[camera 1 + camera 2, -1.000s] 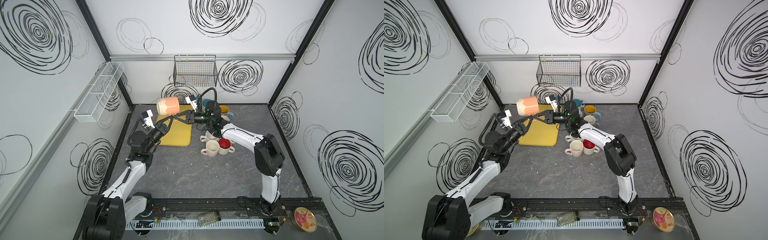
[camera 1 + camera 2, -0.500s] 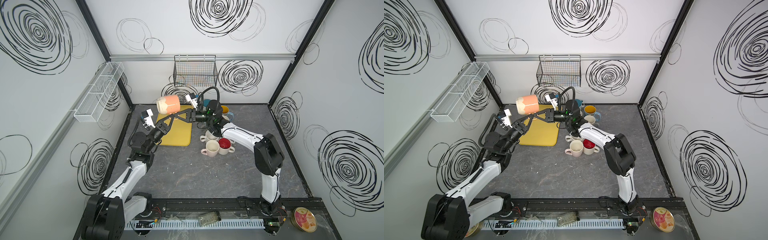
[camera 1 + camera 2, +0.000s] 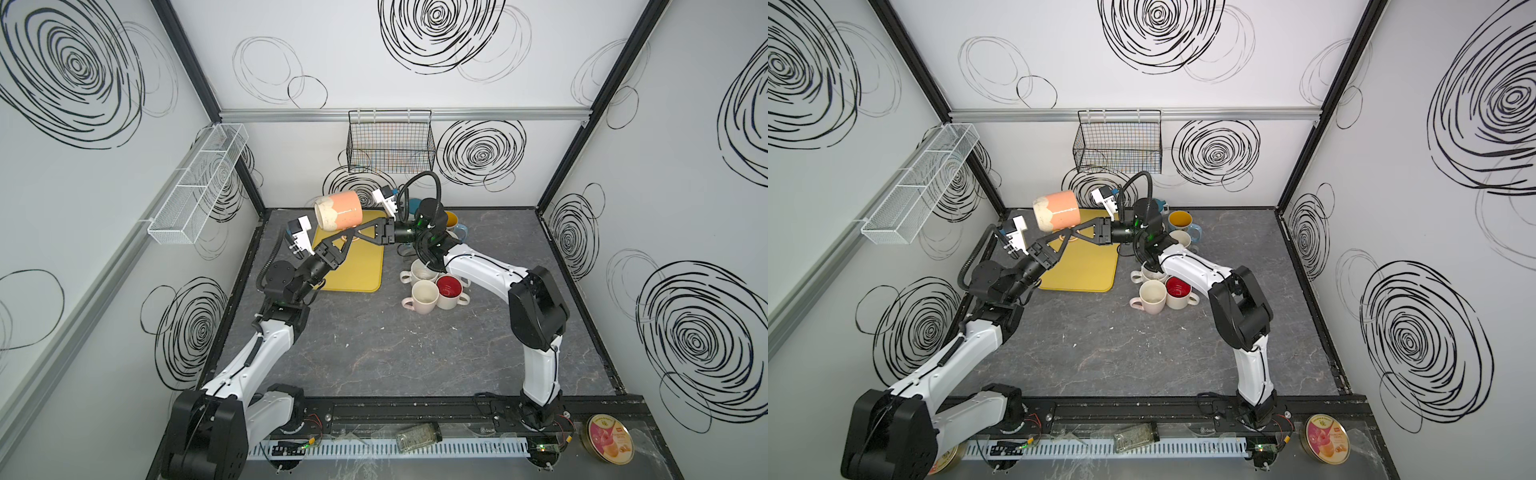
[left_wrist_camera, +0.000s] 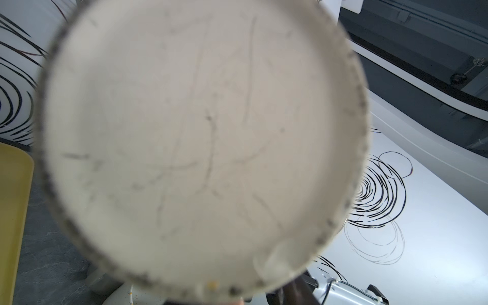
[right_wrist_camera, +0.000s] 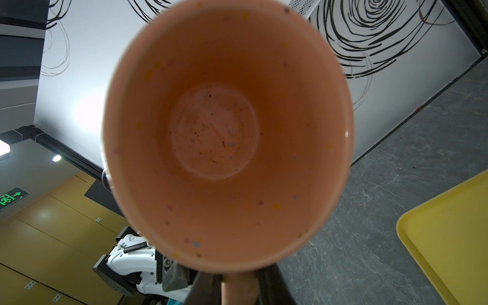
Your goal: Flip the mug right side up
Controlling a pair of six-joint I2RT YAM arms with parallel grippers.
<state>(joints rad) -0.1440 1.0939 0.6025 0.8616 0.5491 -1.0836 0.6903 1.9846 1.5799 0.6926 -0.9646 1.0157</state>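
In both top views the peach ceramic mug (image 3: 338,210) (image 3: 1057,210) hangs on its side above the yellow tray (image 3: 361,270). Its long axis is near level, cream base leftward, mouth rightward. The left gripper (image 3: 341,246) and right gripper (image 3: 348,237) meet just beneath it.

Left wrist view: the mug's round, scuffed matte base (image 4: 203,145) fills the frame; the left jaws' spread cannot be told.

Right wrist view: the speckled glossy interior (image 5: 214,132) faces the lens, with the right fingers (image 5: 203,287) clamped on the handle.

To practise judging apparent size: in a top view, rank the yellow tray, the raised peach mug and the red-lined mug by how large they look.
1. yellow tray, partly covered
2. peach mug
3. red-lined mug
The peach mug is held up nearer the camera, so its lead over the red-lined mug is unsure.
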